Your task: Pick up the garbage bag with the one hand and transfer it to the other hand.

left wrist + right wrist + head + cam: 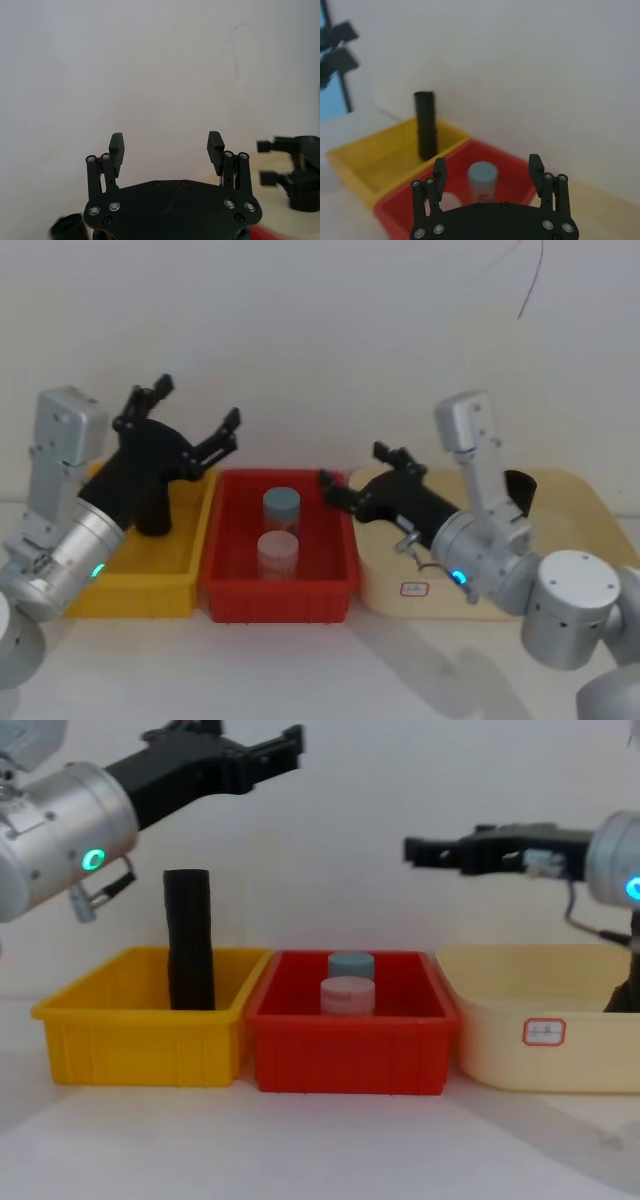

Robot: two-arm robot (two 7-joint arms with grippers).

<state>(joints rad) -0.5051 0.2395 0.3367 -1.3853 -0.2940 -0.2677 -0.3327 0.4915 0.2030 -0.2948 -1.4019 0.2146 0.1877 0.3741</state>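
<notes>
Far right of the right claw [350, 464], garbage bag [520, 491] in beige tray [575, 502].

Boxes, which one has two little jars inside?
The red box, in the middle, between the yellow box with the black cylinder and the cream box.

Yellow bin [140, 1040] and red bin [350, 1055] smooth glossy plastic; black cylinder [189, 940] smooth, matt; left gripper [200, 402], right gripper [352, 464] matt black, wrists silver metal.
</notes>
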